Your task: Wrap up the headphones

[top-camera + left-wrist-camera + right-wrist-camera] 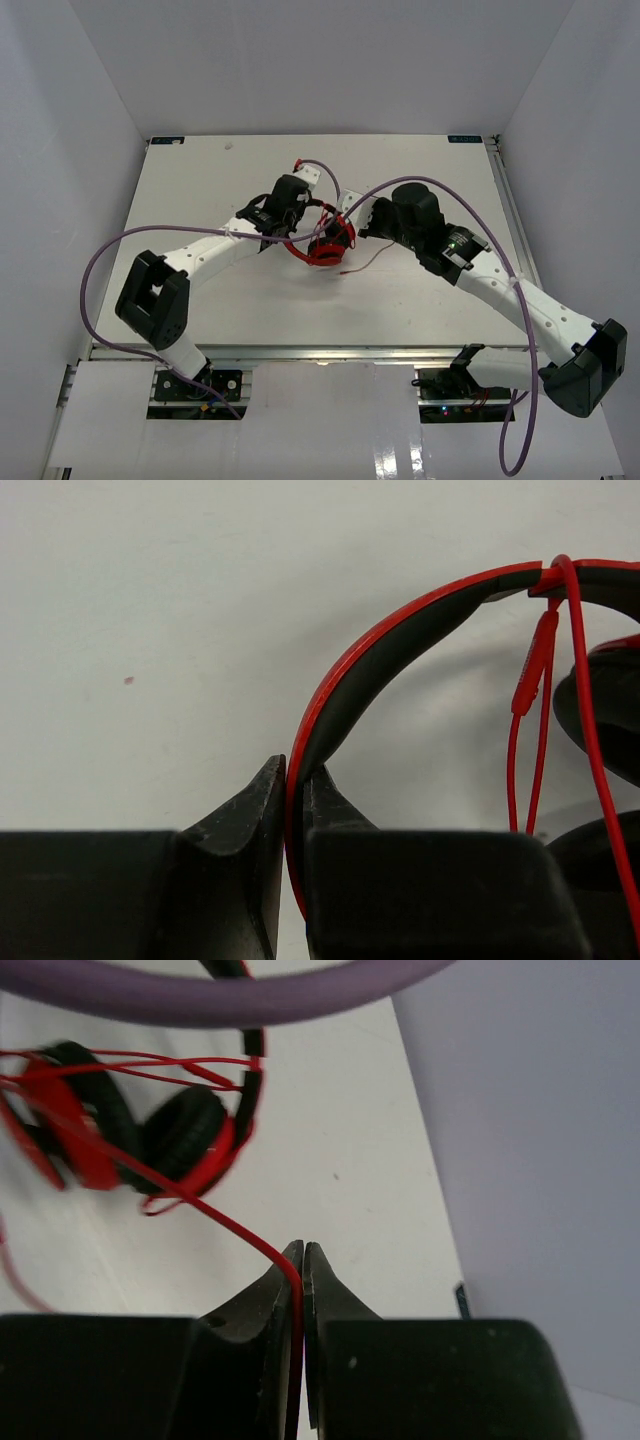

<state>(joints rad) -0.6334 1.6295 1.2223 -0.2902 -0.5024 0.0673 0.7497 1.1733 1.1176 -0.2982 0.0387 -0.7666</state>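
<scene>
A purple cable crosses above the headphones in the middle of the desk, both arms reaching inward, left tool clamping the headband, right tool pinching the red cable.

White-shelled arms with black joints and scuffed black claws carry thick purple cables.

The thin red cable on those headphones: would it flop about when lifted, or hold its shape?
Probably floppy: the cable hangs in loose loops across the headphones. Likely light too, since the right jaws hold it taut with a mere pinch. Being so thin, it might slip or snag easily.
</scene>
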